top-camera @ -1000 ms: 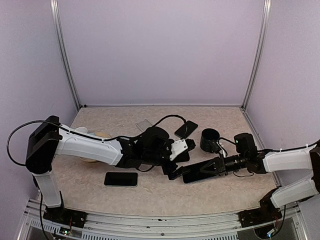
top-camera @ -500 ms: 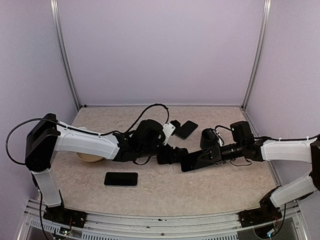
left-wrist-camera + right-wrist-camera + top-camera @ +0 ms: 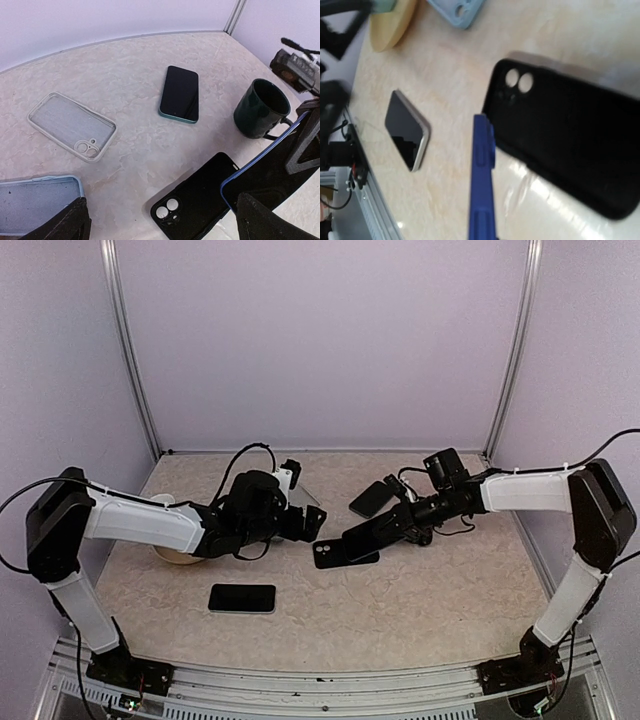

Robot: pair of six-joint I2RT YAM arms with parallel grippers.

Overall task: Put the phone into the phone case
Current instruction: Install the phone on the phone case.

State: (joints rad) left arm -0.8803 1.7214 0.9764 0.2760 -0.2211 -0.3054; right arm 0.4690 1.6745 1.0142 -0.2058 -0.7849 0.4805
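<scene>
Right gripper (image 3: 392,525), jaws clamped on the likely stiff, slick blue-edged phone (image 3: 262,175), holds it tilted just above the flexible-looking black case (image 3: 192,207) on the desk; left gripper (image 3: 306,524) jaws apart.

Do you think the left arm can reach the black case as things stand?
Probably yes: the open left gripper is close, and the right gripper's phone overhangs only the black case's far end.
</scene>
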